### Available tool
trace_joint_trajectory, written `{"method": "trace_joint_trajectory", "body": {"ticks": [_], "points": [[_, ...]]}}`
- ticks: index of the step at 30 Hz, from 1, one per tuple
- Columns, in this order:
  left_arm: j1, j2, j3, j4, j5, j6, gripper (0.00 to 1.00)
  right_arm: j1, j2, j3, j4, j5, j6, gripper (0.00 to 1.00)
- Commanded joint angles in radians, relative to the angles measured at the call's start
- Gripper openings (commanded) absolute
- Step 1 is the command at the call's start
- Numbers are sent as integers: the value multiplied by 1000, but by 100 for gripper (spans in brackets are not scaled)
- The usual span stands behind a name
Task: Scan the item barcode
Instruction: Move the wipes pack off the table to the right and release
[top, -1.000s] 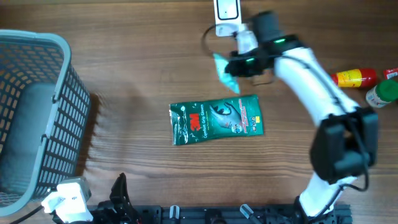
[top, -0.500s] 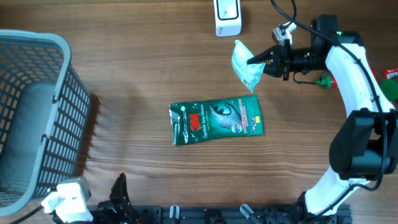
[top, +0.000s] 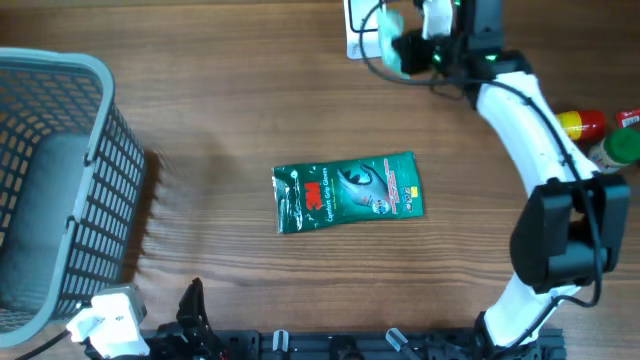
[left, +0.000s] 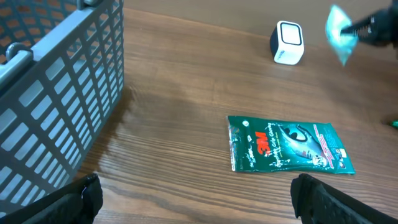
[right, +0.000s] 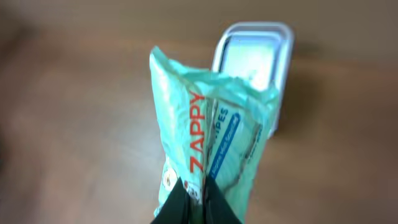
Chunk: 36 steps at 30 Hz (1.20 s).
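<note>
The pale teal wipes packet (right: 211, 134), printed ZAPPY in red, is off the table and pinched at its lower edge by the right gripper (right: 193, 200), whose two dark fingers are clamped tight on the packet's seam. In the right wrist view the packet stands up from the fingertips, creased along its middle. Directly beyond it is the white scanner (right: 254, 53), whose pale window shows past the packet's top edge. Whether packet and scanner touch cannot be told. In the overhead view the same grip sits at the far edge of the table (top: 220, 120), the packet reaching from the fingers over the scanner's side. Back along the right arm toward its base, a green 3M pouch (top: 348, 192) lies flat on the wood, well apart from the gripper. On the arm's outer side are a yellow and red bottle (top: 575, 123) and a green-capped bottle (top: 620, 148). Far across the table from the right gripper is a grey mesh basket (top: 100, 70). The left gripper (left: 196, 186) is raised at the near edge beside the basket, its fingers spread wide with nothing between them, facing the pouch and the scanner.
</note>
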<state>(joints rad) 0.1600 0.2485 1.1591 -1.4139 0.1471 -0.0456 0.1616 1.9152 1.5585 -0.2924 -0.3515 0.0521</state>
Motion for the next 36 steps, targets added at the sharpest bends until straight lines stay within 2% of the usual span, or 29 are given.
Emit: {"method": "trace_joint_trajectory", "body": {"ticks": [1,5,8,12,17,25,32,36], "points": [[6,-3,-3,2,8,1,100,35,54,11,173,224,53,4],[6,-3,-3,2,8,1,100,48,180,50,398,224,88,4],[6,-3,-3,2,8,1,100,63,295,142,476,224,110,4],[6,-3,-3,2,8,1,100,89,403,272,484,262,122,5],[6,-3,-3,2,8,1,100,96,405,287,477,299,142,5],[6,-3,-3,2,8,1,100,1,288,306,270,602,131,4],[6,-3,-3,2,8,1,100,-274,222,303,24,921,131,5],[6,-3,-3,2,8,1,100,-466,235,285,-82,910,142,5]]}}
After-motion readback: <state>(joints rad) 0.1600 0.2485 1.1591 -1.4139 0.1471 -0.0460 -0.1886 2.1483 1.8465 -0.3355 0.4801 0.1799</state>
